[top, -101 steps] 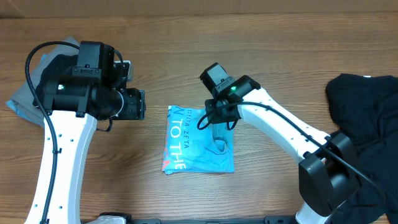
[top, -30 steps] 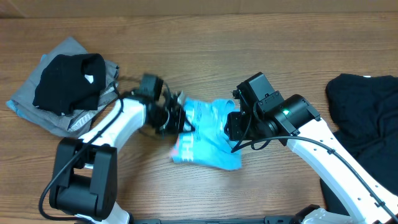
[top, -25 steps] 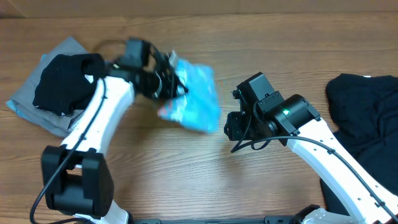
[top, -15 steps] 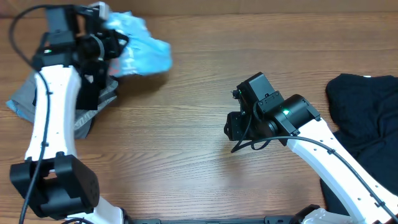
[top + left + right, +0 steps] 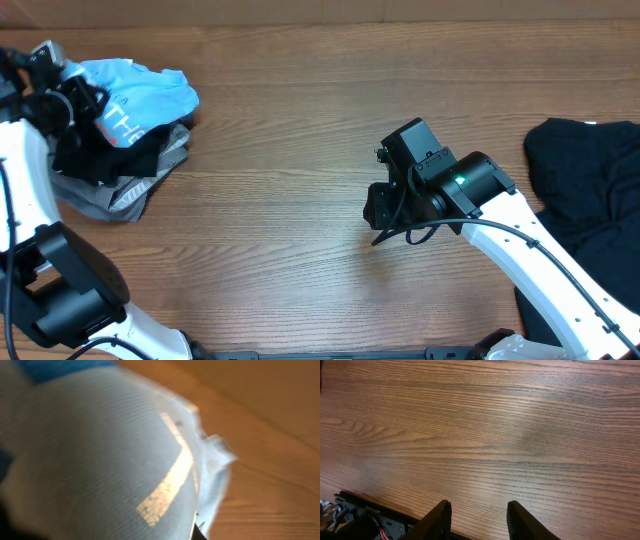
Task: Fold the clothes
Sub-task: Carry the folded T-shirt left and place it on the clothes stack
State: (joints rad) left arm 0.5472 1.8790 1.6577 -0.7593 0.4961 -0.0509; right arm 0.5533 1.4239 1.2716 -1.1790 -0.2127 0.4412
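Overhead, we see the left end effector point(image 5: 68, 92) at the far left of the surface point(image 5: 300, 110), closed tightly on the light blue T-shirt point(image 5: 145, 90). This shirt is bunched up, with white lettering visible, above a pile made of a black T-shirt point(image 5: 100, 160) and a grey T-shirt point(image 5: 125, 195); we cannot tell if it rests on them. In the left wrist view we see blurred pale fabric with a white stripe, and bare wood on the right. The right end effector point(image 5: 479, 507) is over bare wood near the middle, its fingers moderately apart and holding nothing. A black garment point(image 5: 590, 180) lies crumpled at the right edge.
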